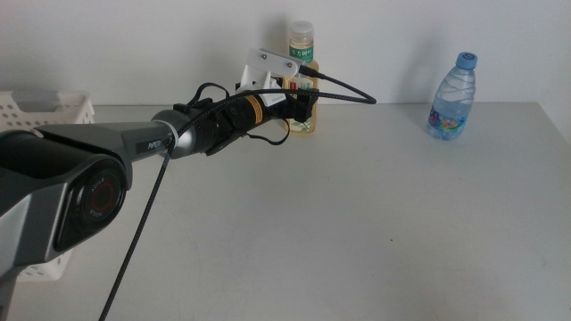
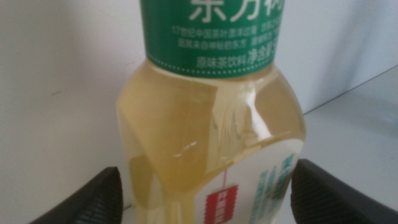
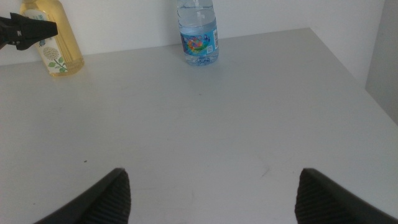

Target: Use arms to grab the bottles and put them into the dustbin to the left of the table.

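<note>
**My left jaws stand open around the tea bottle**

My left gripper (image 2: 205, 190) has its two dark jaws spread wide, one on each side of the yellow tea bottle (image 2: 211, 130). The bottle's body fills the space between them, but a small gap shows on each side, so I am not pressing it. In my left wrist view the bottle is very close: the pale yellow liquid, the green label with white characters above it, and a small red tag lower down.

In the middle view my left arm (image 1: 134, 143) comes in from the left and reaches across the table (image 1: 357, 223) to the far edge, where the tea bottle (image 1: 302, 40) stands upright against the white wall. The gripper (image 1: 303, 105) is at the lower half of the bottle, and only the cap and the upper label are seen above the white housing.

My right gripper (image 3: 211, 193) waits low over the near part of the table, its jaws wide apart and holding nothing.

The clear water bottle (image 1: 453, 96) with the blue cap stands upright at the far right side of the table, well apart from the tea bottle. The white dustbin (image 1: 62, 109) with holes in its walls is at the left of the table, partly behind my left arm.
</note>
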`<state>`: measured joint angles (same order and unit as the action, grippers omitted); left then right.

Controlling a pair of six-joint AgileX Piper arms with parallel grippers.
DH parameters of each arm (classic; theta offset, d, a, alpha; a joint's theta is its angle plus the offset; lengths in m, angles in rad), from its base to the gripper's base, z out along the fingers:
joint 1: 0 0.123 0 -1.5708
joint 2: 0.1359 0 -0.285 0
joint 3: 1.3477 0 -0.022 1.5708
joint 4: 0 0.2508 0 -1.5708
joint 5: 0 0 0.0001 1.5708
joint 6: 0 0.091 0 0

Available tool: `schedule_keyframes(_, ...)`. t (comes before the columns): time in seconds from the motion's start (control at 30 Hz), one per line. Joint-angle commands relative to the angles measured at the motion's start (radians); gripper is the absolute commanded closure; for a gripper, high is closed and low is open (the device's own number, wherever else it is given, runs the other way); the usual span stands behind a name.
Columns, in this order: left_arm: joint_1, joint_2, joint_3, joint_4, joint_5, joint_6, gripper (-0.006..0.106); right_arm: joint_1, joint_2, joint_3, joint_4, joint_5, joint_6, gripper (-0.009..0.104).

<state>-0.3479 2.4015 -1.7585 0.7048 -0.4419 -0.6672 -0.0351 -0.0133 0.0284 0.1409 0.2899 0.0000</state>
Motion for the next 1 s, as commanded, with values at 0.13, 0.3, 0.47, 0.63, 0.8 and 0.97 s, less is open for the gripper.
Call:
schedule_keyframes(0.13,0.015,-0.032,-0.060,-0.021,-0.165,-0.053,0.014,-0.006,-0.021,-0.009,-0.005,-0.071,-0.014,0.027)
schedule_keyframes(0.3,0.025,-0.001,-0.080,0.001,-0.204,-0.081,0.023,-0.006,-0.021,-0.009,-0.005,-0.071,-0.014,0.027)
schedule_keyframes(0.47,0.030,0.000,-0.094,0.051,-0.215,-0.109,0.042,-0.006,-0.021,-0.009,-0.005,-0.071,-0.014,0.027)
schedule_keyframes(0.63,0.031,0.000,-0.096,0.067,-0.213,-0.120,0.075,-0.006,-0.021,-0.009,-0.005,-0.071,-0.014,0.027)
schedule_keyframes(0.8,0.031,-0.003,-0.096,0.085,-0.215,-0.121,0.102,-0.006,-0.021,-0.009,-0.005,-0.071,-0.014,0.027)
schedule_keyframes(0.97,0.033,-0.021,-0.096,0.173,-0.192,-0.179,0.102,-0.006,-0.021,-0.009,-0.005,-0.071,-0.014,0.027)
